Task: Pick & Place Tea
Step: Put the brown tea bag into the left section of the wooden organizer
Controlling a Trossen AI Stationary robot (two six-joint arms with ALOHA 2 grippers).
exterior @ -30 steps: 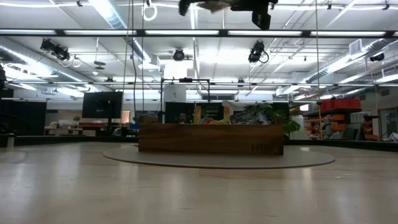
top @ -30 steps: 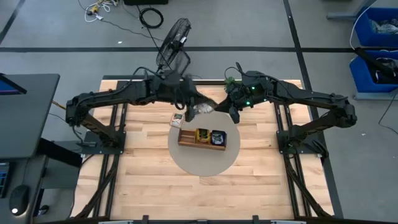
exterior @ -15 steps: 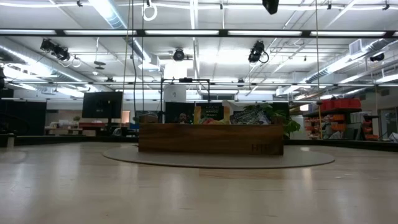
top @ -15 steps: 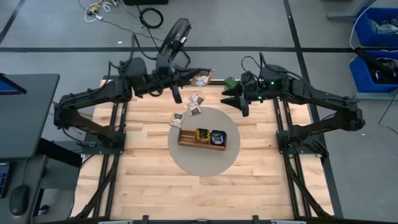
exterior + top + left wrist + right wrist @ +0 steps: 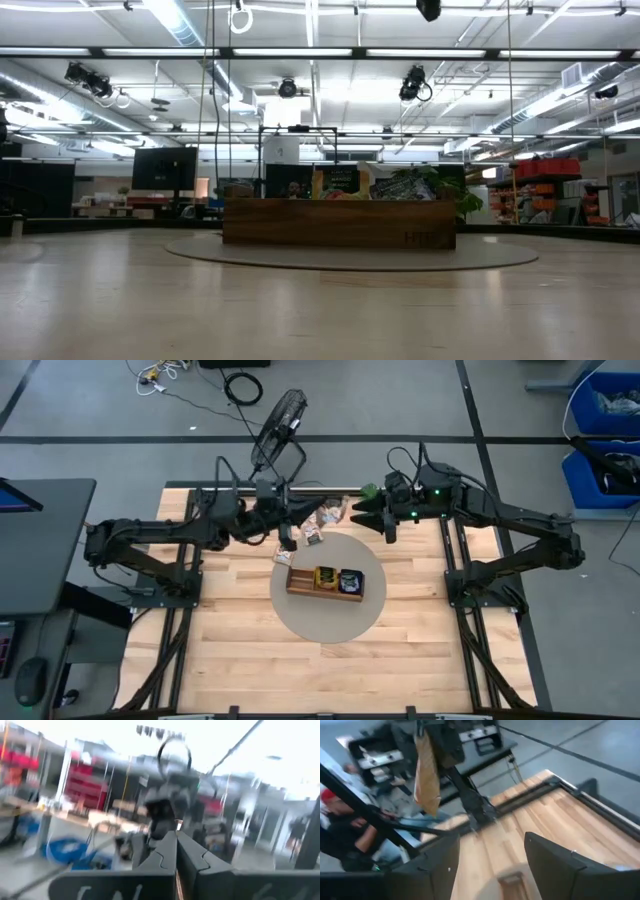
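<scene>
the left gripper (image 5: 288,538), fingers together on what looks like a brown tea packet, hangs just beyond the wooden tray (image 5: 324,582); the right gripper (image 5: 388,528), fingers apart and empty, waits nearby. best to pass the packet slowly to the right gripper. about three tea packets (image 5: 322,525) lie beside the tray, two inside; one tray, one round mat (image 5: 325,622).
</scene>
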